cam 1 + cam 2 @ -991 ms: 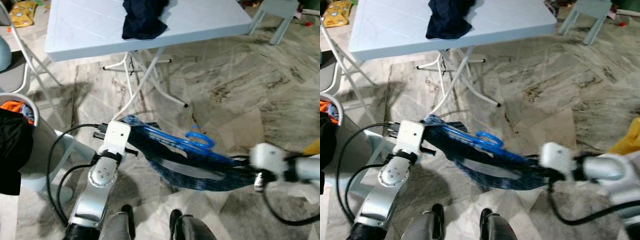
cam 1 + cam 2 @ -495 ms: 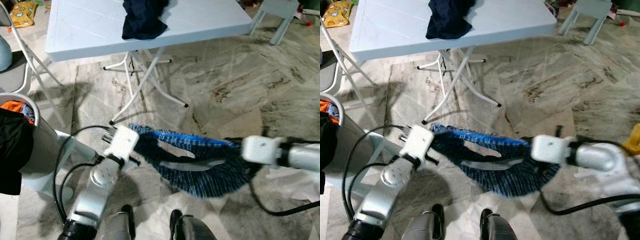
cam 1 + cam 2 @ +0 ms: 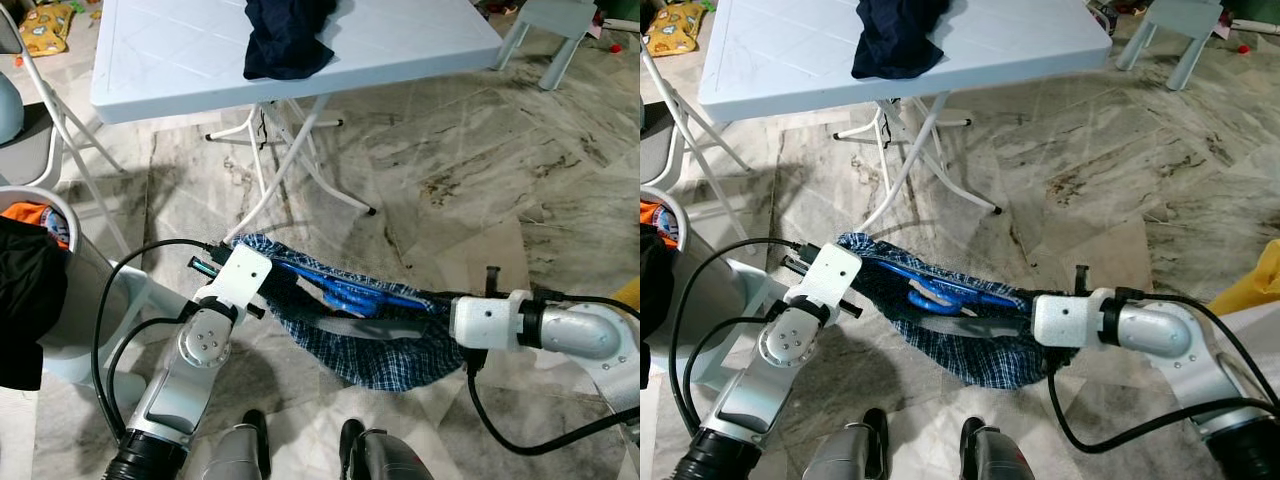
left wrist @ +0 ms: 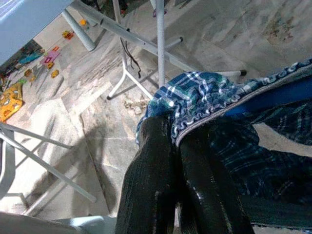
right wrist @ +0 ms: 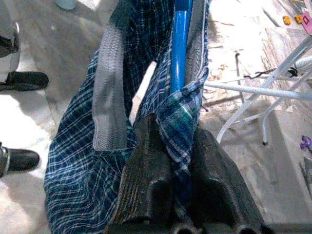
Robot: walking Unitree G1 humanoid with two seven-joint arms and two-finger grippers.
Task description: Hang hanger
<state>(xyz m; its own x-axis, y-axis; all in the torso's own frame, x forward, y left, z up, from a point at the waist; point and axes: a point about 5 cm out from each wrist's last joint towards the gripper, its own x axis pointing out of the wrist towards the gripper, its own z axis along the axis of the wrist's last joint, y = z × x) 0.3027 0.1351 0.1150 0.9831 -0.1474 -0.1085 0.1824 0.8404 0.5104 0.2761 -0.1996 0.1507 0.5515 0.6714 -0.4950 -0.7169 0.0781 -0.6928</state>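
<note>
A blue plaid garment (image 3: 392, 357) with a grey waistband hangs stretched between my two grippers, low over the marble floor in front of me. A blue plastic hanger (image 3: 352, 294) lies inside it, and its bar (image 5: 181, 44) runs up to the right fingers. My left gripper (image 3: 272, 284) is shut on one end of the waistband, and the cloth (image 4: 195, 97) is pinched between its fingers (image 4: 151, 170). My right gripper (image 3: 442, 318) is shut on the opposite end, with plaid cloth (image 5: 178, 122) clamped between its fingers (image 5: 146, 161). The hanger's hook is hidden among the folds.
A light blue folding table (image 3: 180, 60) stands ahead with a dark garment (image 3: 287, 35) on it. A laundry basket (image 3: 85, 300) holding black and orange clothes stands at my left, with a folding chair (image 3: 45, 130) behind it. A stool (image 3: 552, 22) is at the far right. My feet (image 3: 300, 450) are below.
The right gripper has moved left, nearer the left one. The garment, blurred and swinging before, now sags still between them, and the left gripper has shifted slightly back.
</note>
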